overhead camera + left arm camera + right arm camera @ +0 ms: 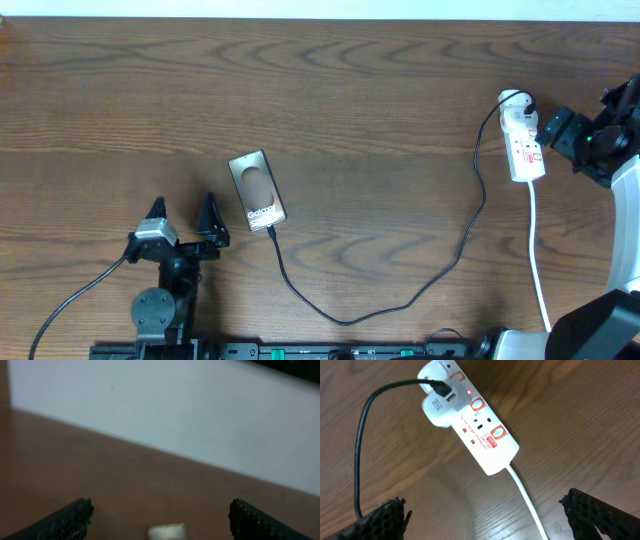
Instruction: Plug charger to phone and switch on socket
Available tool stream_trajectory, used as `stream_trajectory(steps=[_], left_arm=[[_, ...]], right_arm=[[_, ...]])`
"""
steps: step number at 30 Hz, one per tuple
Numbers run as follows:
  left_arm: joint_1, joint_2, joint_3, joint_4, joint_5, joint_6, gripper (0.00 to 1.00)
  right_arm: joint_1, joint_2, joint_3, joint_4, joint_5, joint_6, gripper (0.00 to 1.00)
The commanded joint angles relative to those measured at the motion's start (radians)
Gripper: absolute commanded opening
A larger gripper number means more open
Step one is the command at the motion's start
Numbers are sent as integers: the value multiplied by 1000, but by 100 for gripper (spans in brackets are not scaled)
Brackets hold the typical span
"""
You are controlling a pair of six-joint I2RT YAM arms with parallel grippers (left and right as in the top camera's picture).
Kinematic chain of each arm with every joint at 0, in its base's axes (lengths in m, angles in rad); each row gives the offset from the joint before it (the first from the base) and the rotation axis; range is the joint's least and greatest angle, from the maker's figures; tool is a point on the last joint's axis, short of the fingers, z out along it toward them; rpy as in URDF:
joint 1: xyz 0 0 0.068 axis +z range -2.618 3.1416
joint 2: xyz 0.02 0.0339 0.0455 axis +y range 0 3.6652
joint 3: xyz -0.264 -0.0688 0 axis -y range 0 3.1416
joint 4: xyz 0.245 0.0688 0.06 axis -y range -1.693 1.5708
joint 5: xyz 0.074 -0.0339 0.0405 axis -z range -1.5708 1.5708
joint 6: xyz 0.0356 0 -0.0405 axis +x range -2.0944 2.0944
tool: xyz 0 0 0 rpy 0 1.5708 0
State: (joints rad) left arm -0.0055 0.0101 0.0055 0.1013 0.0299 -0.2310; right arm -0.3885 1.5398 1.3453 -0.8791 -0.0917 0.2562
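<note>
- Phone (257,190): I see it flat on the bench (350,90), back up with the "Galaxy" lettering showing, a little toward 8 o'clock from the bench centre.
- Charger (357,460): the black cable leaves the phone's 5 o'clock end, dips toward 6 o'clock, then climbs toward 2 o'clock to its white adapter (440,407). The tip touches the phone's edge; I cannot tell whether it is fully seated.
- Socket (527,150): it lies at the bench's 3 o'clock side, long axis roughly 12 to 6. The adapter sits in its 12 o'clock end.
- In my right wrist view a small red light (468,392) glows beside the adapter. The white cord (526,495) runs off toward 6 o'clock.
- Left jaws: spread wide, holding nothing, at 8 o'clock of the phone, near it but apart.
- Right jaws: spread wide, holding nothing, just at 3 o'clock of the socket, not touching it.
- Left wrist view: blurred; I make out only the bench and a pale wall (200,410).
</note>
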Motion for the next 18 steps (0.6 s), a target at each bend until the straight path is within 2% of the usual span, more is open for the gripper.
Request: stream_trajectory(steps=[1,5,18], left_arm=[[34,-9,-2,-61,-42,13,89],[74,-9,-2,-169,-42,13,89],[88,-8,-2,-174,-41,13,89]], right_arm=[[3,-3,1,-3,8,9,99],[3,-3,1,-3,8,9,99],[3,-3,1,-3,8,9,99]])
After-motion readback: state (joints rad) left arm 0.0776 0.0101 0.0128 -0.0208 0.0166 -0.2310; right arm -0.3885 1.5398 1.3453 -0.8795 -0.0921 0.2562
